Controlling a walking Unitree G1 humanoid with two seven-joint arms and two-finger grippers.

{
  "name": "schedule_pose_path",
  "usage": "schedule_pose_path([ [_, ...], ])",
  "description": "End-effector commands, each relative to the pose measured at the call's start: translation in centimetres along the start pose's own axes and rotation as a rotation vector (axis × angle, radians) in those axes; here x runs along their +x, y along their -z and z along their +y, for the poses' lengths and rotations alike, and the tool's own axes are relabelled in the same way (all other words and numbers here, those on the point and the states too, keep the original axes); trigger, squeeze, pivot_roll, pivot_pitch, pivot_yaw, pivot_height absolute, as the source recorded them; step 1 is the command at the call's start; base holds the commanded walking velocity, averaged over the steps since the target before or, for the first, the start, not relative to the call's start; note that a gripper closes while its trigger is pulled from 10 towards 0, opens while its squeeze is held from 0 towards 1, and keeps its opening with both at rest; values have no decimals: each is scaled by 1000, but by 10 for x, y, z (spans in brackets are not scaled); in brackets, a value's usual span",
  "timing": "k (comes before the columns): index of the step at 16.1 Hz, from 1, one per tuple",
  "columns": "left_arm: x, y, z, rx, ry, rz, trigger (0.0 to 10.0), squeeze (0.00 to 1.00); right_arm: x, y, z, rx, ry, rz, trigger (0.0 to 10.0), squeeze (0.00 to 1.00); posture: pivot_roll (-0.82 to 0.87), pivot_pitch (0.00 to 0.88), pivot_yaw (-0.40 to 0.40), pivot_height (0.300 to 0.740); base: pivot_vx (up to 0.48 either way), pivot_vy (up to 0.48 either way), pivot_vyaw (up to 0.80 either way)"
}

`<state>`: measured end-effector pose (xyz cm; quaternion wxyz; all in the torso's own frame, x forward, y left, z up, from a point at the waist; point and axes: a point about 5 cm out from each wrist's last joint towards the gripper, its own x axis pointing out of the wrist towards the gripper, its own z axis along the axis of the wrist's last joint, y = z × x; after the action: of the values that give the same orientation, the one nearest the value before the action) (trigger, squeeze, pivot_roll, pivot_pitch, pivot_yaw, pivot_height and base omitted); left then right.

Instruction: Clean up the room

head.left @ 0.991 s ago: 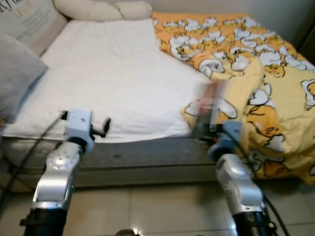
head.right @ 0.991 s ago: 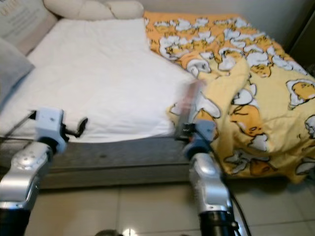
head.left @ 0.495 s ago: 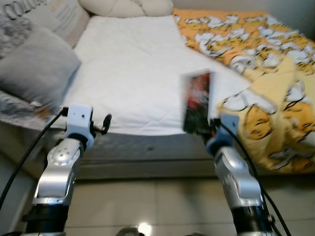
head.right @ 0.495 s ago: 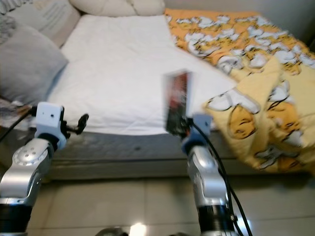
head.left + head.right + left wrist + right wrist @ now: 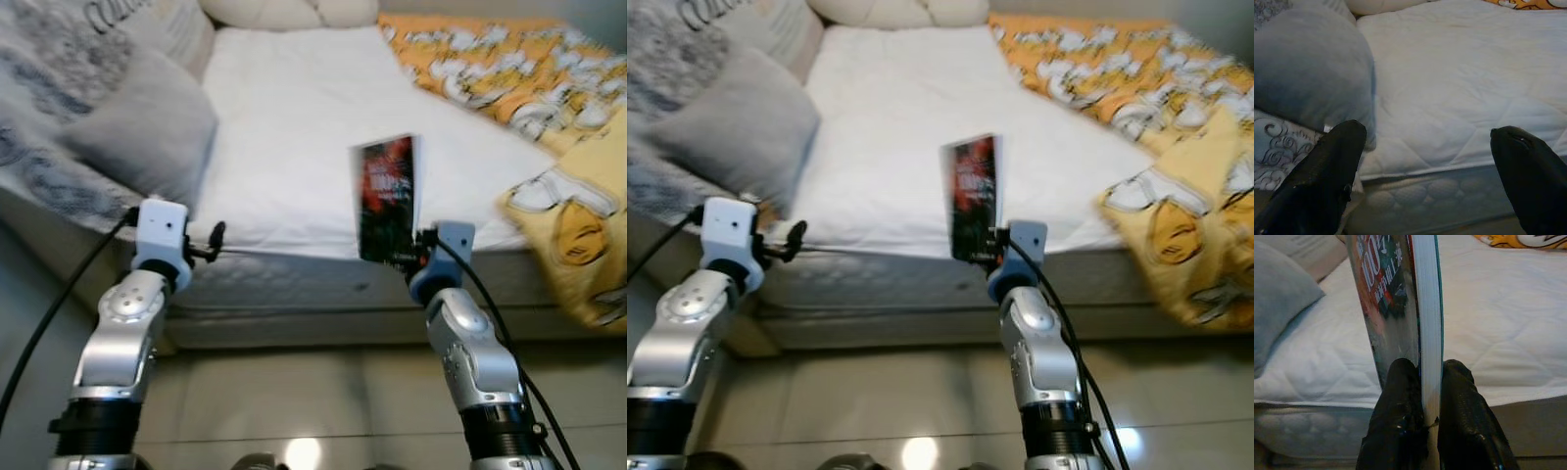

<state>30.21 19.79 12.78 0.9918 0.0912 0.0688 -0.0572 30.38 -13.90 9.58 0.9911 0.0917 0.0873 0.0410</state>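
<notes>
Two arms reaching over the bed edge. Lying along its left: grey pillow; bunching at right: yellow duvet. Standing upright above the mattress edge: book, clamped at its lower end in the right claw, fingers pinching cover and pages. Hovering by the pillow corner: left claw, fingers spread wide, holding nothing. Likely carrying the book off to its place; keeping the pinch firm and the book vertical, avoiding swinging it, since gripping so low risks tipping.
</notes>
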Motion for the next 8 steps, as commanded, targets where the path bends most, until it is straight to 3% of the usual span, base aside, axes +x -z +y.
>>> schedule_pose_path([
  [1, 1, -3, 1, 7, -8, -9, 10000, 0, 0, -10, -6, 0, 27, -43, 10000, 0, 105, 0, -6, 740, 0, 0, 0],
  [8, 3, -6, 1, 14, -8, -28, 10000, 0, 1, -10, -5, -3, 23, -43, 10000, 0, 105, 0, -6, 740, 0, 0, 0],
])
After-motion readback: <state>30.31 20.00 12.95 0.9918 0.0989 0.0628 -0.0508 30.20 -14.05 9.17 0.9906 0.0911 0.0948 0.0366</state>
